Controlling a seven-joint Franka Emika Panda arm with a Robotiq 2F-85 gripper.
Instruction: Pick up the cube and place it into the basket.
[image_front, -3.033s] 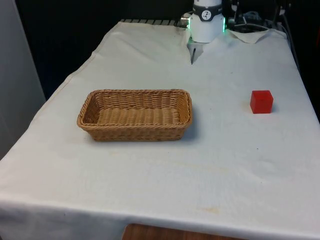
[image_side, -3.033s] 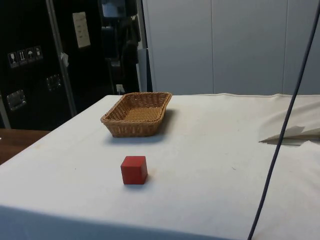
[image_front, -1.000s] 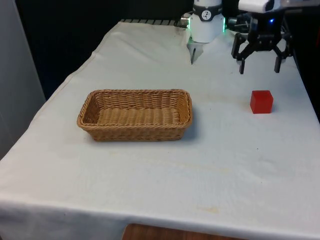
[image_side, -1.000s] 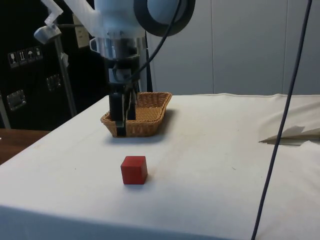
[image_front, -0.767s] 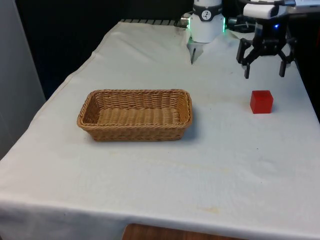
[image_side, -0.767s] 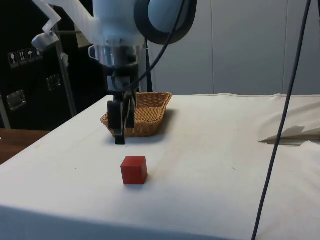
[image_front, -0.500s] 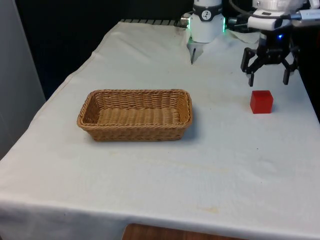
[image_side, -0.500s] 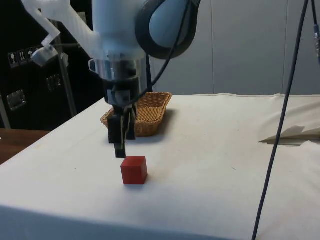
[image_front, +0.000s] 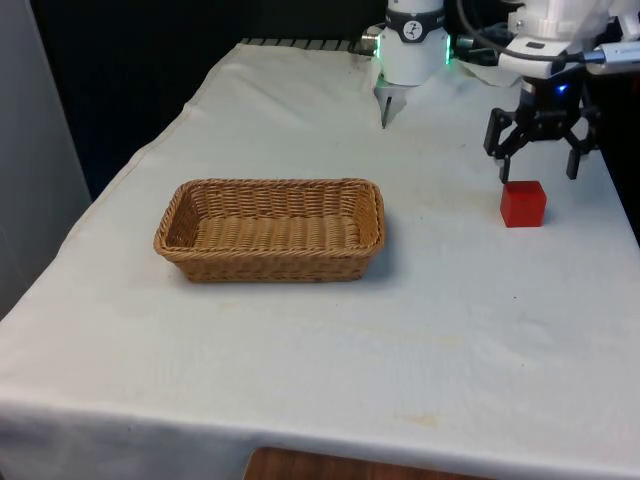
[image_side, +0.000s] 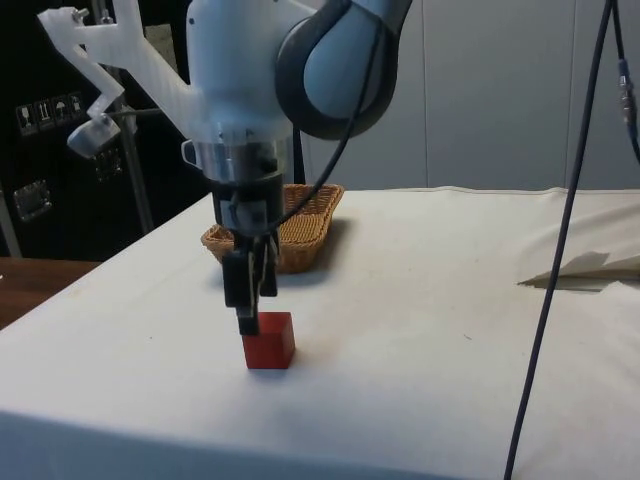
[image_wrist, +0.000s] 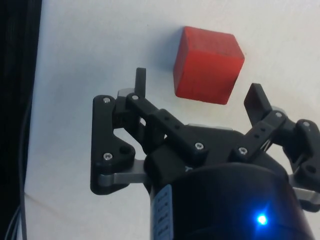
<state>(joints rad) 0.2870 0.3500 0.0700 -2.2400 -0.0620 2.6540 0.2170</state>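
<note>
From where I sit, the near stretch of the white cloth lies bare; past it, toward the front view's left, the wicker basket stands with nothing inside it; well apart from it, toward the front view's right, the red cube sits flat on the cloth, not yet lifted; beyond the cube, at the table's far end, is the arm's white base.

My gripper hangs just above the cube's far side, its jaws spread wide and holding nothing; in the side view the gripper has its tips down about level with the cube's top; in the wrist view the cube lies ahead of the two fingertips and not yet between them, so I judge the jaws are a little short of straddling it.

I read the cube as a rigid block, wood or hard plastic, light for its bulk, with flat matt faces that should give decent friction; nothing about it looks fragile or soft. I would take it across two opposite vertical faces, pads low and centred; it looks slightly turned against the fingers' line, so a corner could catch and twist it unless I square up first.
</note>
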